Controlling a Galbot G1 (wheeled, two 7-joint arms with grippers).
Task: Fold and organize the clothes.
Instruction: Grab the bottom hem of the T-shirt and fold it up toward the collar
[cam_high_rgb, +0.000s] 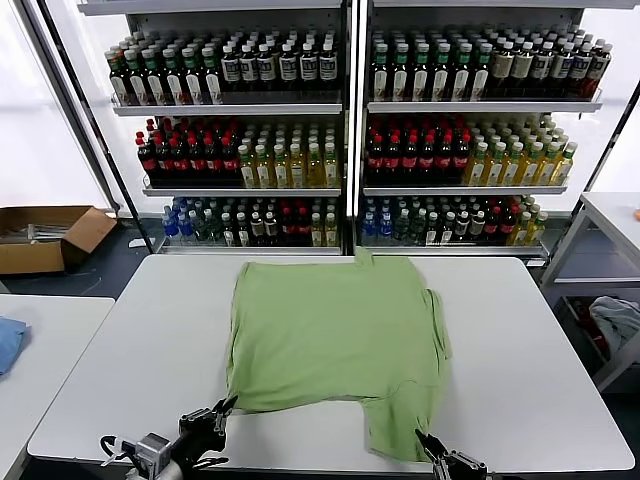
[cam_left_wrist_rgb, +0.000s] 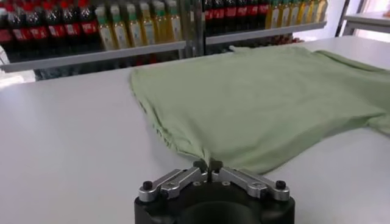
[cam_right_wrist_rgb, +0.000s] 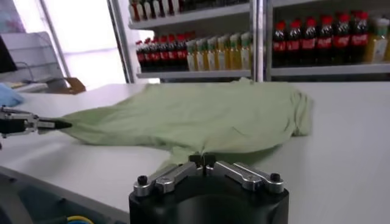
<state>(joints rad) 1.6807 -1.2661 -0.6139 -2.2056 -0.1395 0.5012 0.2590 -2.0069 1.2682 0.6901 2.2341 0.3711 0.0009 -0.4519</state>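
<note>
The light green shirt lies spread on the white table, plain side up, one sleeve folded in on the right. My left gripper is shut on the shirt's near left hem corner; in the left wrist view the gripper pinches the green fabric. My right gripper is shut on the near right corner, which hangs toward the table's front edge; in the right wrist view the gripper pinches the cloth. The left gripper also shows there, holding its corner.
Shelves of bottles stand behind the table. A cardboard box lies on the floor at the left. A second table with a blue cloth is at the left. A side table with grey cloth stands at the right.
</note>
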